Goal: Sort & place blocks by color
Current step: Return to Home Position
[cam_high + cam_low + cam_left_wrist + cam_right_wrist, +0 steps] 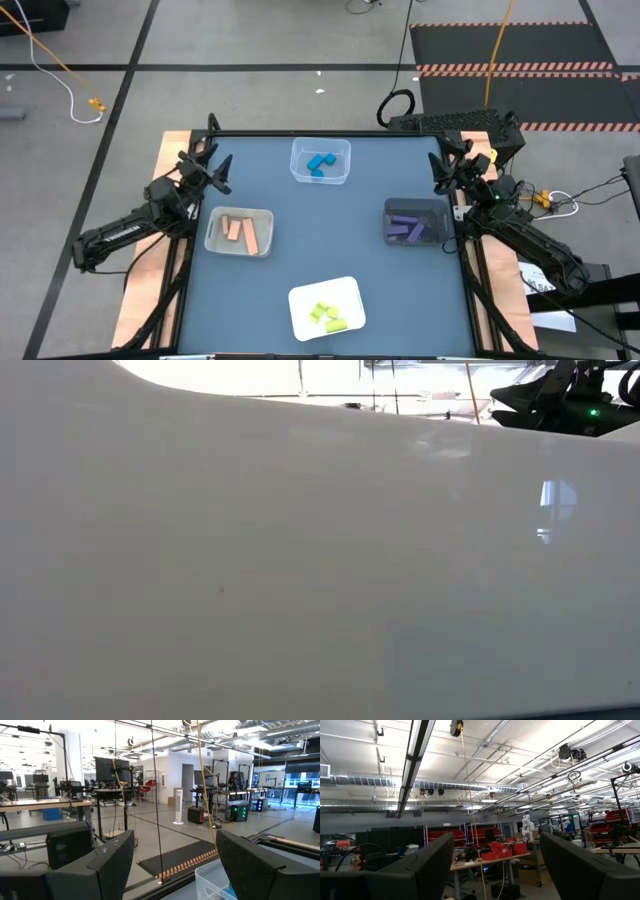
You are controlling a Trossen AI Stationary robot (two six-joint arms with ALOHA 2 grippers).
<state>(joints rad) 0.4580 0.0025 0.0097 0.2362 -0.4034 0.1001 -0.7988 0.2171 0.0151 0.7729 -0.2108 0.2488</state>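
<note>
In the high view no block lies loose on the dark blue-grey table top (330,235); every block I can see sits in a container with others of its colour.

- The blue blocks (320,163) are in the clear plastic bin (345,148) at upper centre.
- The tan wooden bars (240,231) are in the light grey bin (265,215) at centre left.
- The purple bars (408,229) are in the dark bin (392,207) at centre right.
- The yellow-green blocks (326,316) are on the white tray (345,292) at lower centre.

Judged from this, the sorting itself looks finished, and only parking the arms is left.

The left gripper (212,165) is near the table's upper left corner, well apart from the grey bin. Its own wrist view shows the two dark fingers (110,865) spread wide with nothing between them.

The right gripper (441,172) is at the table's upper right edge, above the dark bin in the frame. Its fingers (432,865) are likewise wide apart and empty, with only the room's ceiling and shelving beyond them.

Both arms are folded back toward the table's sides, so they look at or close to their rest pose.

The low view is almost wholly filled by a pale glossy surface close to the lens and adds nothing about the blocks.
</note>
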